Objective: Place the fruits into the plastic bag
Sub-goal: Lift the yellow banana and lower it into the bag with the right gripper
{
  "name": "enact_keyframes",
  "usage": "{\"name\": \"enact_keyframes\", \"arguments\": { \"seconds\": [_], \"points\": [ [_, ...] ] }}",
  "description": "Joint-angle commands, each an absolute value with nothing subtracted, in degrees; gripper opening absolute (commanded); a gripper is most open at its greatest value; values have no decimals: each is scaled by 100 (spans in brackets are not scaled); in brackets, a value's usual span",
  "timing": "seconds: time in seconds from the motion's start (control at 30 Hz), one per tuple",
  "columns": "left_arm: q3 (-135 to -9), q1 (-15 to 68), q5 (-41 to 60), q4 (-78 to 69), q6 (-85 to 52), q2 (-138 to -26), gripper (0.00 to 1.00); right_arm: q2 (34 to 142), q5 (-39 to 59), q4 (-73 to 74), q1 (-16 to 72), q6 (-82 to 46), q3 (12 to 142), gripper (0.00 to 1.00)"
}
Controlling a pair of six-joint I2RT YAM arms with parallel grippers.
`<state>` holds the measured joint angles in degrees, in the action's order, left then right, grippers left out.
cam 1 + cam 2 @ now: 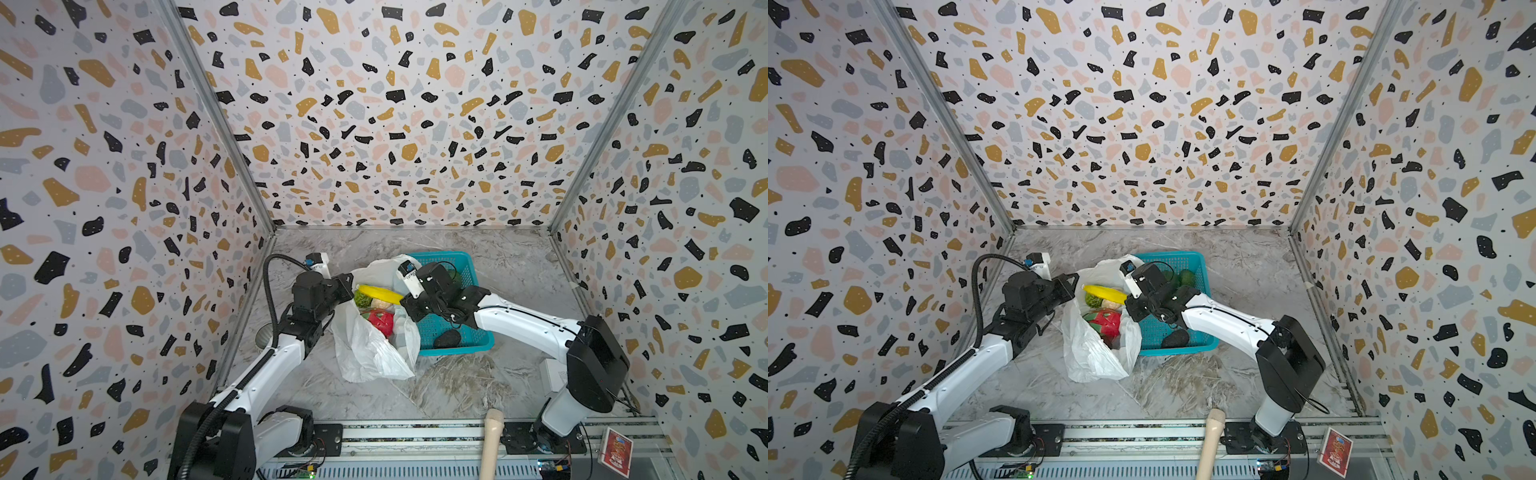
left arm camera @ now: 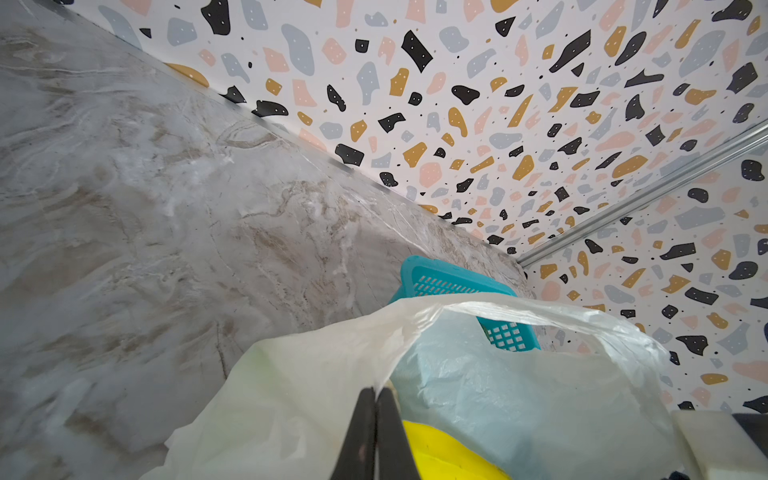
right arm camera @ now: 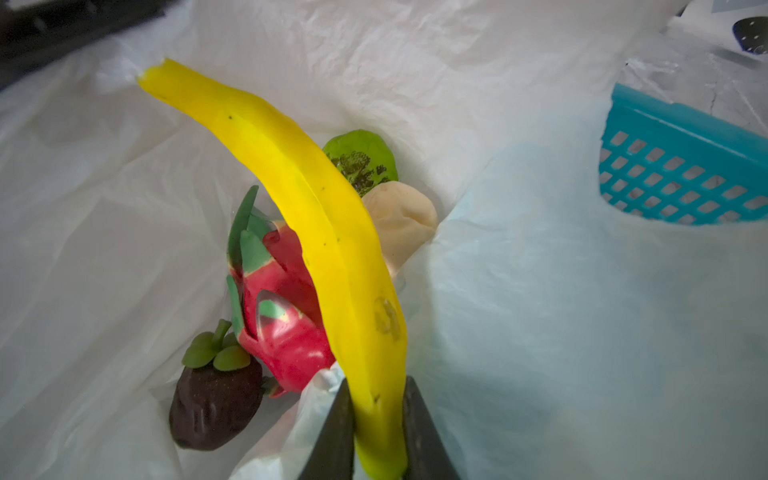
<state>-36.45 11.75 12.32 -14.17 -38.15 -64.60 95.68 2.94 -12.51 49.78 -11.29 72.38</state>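
Your large crinkly white plastic bag [image 1: 365, 357] gapes open just beside the teal plastic mesh basket [image 1: 461, 259]. Your left gripper [image 2: 376, 395] is clamped flat on the bag's rim; your right gripper [image 3: 376, 388] pinches one end of the long yellow toy banana [image 3: 291, 166] in the bag's mouth, above the red, green-leafed toy fruit [image 3: 286, 332] inside

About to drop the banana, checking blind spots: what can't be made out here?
- Both top views: right arm covers most of the green fruit in the basket; count unclear.
- Right wrist view: banana and folds hide the bag bottom.
- Left wrist view: lower edge cuts off the left gripper; its bite on the bag unclear.
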Motion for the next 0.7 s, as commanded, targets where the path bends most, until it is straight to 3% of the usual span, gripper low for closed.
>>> {"name": "enact_keyframes", "arguments": {
  "seconds": [0.0,0.23,0.27,0.33,0.4,0.53,0.67],
  "points": [
    [-3663,1204,1185,-1532,-3727,-6316,0,9751,4,-1623,5100,-1012,7644,1],
    [-3868,1204,1086,-1190,-3583,-6219,0,10204,-127,-1755,5270,-807,8161,9],
    [-3876,1204,1058,-1163,-3562,-6206,0,10228,-123,-1747,5289,-776,8197,14],
    [-3894,1204,1017,-1113,-3529,-6192,0,10224,-129,-1710,5315,-690,8261,40],
    [-3885,1202,991,-1097,-3507,-6179,0,10106,-219,-1586,5349,-683,8208,54],
    [-3816,1204,968,-1145,-3513,-6196,0,9583,-326,-1115,5349,-620,7849,68],
    [-3772,1202,958,-1186,-3532,-6223,0,8991,-610,-774,5340,-496,7568,70]
  ]
}}
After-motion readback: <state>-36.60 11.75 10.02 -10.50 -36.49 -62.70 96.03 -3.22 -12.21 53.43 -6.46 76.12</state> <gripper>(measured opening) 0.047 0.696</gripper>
